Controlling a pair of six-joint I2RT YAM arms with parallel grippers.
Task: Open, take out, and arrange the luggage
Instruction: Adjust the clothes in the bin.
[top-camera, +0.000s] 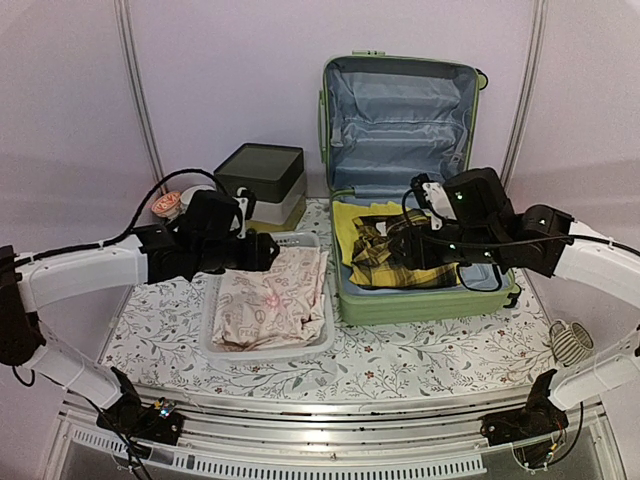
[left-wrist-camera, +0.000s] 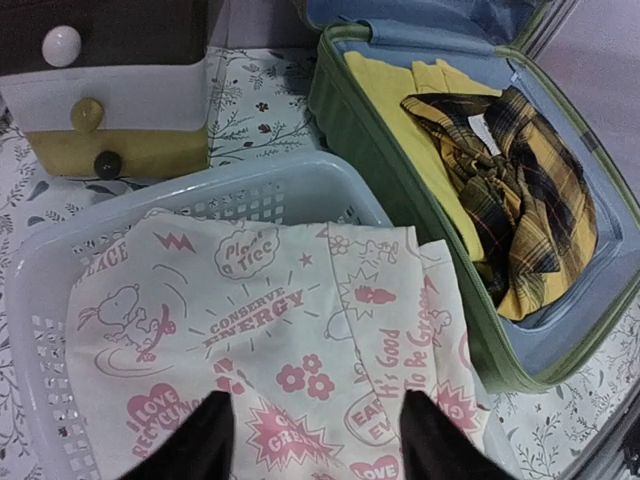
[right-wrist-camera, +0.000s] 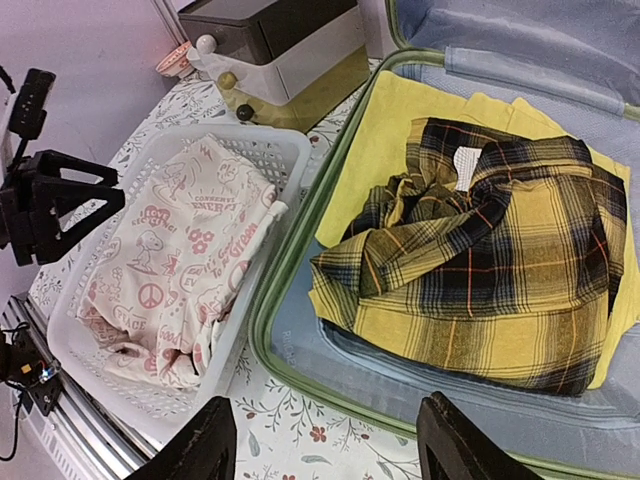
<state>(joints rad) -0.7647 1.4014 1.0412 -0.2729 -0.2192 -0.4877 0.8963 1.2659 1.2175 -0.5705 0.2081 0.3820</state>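
Observation:
The luggage (top-camera: 430, 303), a light-green suitcase, lies open at the back right with its lid upright and its pale blue lining showing. Inside it, a yellow and black plaid shirt (right-wrist-camera: 490, 270) lies crumpled on a folded yellow garment (right-wrist-camera: 390, 130). My right gripper (right-wrist-camera: 330, 440) hovers open above the suitcase's near left rim (right-wrist-camera: 256, 331) with nothing between its fingers. To the suitcase's left, a white cloth with pink print (left-wrist-camera: 250, 320) fills a white mesh basket (left-wrist-camera: 250, 180). My left gripper (left-wrist-camera: 320, 440) hangs open just above that cloth, holding nothing.
A dark-lidded white and yellow drawer box (top-camera: 262, 175) stands behind the basket (top-camera: 315, 345). A small pink round object (top-camera: 167, 205) sits to the box's left. A striped cup (top-camera: 570, 343) lies near the table's right edge. A floral cloth covers the table.

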